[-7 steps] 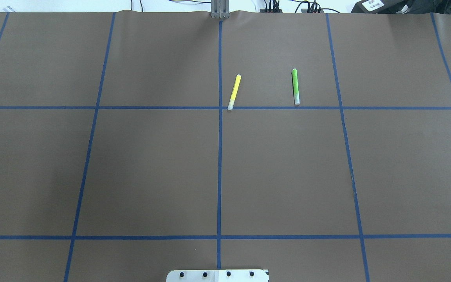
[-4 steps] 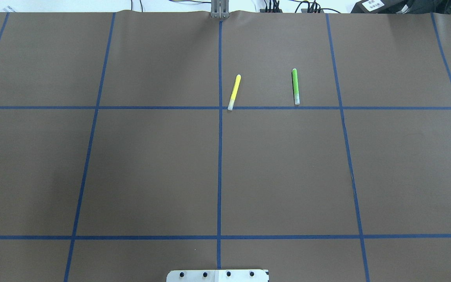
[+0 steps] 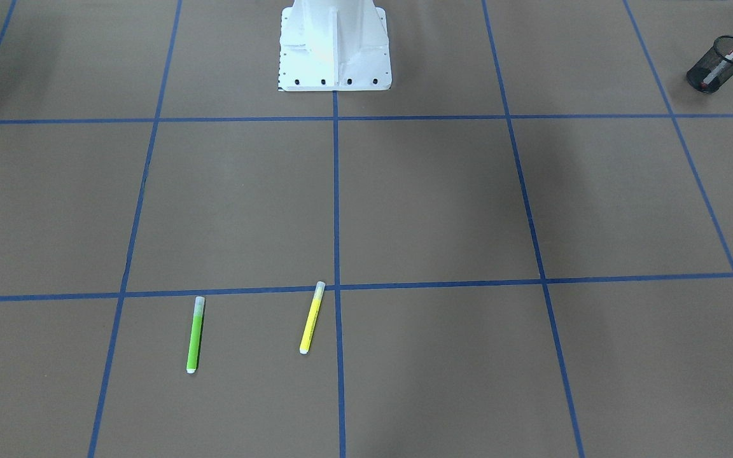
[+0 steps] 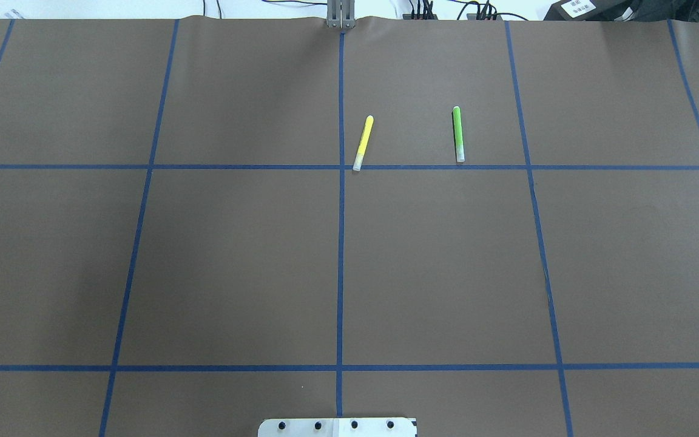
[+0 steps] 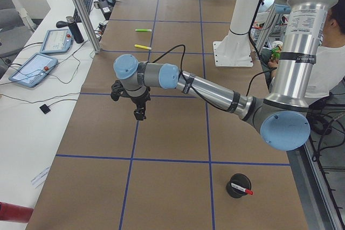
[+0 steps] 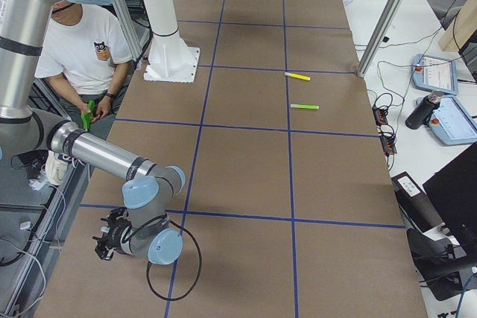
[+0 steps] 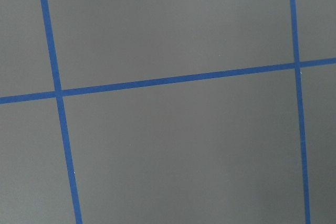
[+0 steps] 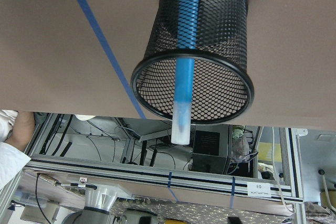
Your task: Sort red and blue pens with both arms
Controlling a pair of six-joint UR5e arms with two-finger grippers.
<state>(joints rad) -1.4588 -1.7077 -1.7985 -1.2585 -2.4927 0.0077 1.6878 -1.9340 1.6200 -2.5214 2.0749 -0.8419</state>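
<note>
The red pen [image 3: 731, 53] stands tilted in a black mesh cup [image 3: 716, 73] at the table corner on my left side; the same red pen [image 5: 241, 189] shows in the exterior left view. The blue pen [image 8: 185, 61] with its pale cap leans in a second black mesh cup [image 8: 220, 19], filling the right wrist view. My left gripper [image 5: 139, 112] hangs over bare table away from its cup; a sliver of it shows at the front-facing view's edge. My right gripper [image 6: 104, 243] hovers near the table's end on my right. The left is open and so is the right, though I cannot tell how far the right is open or whether it is moving.
A yellow marker [image 4: 363, 143] and a lime-green marker [image 4: 457, 134] lie on the far half of the brown mat, right of the centre line. The white pedestal [image 3: 333, 44] stands at my base. A seated person [image 6: 78, 50] is beside the table.
</note>
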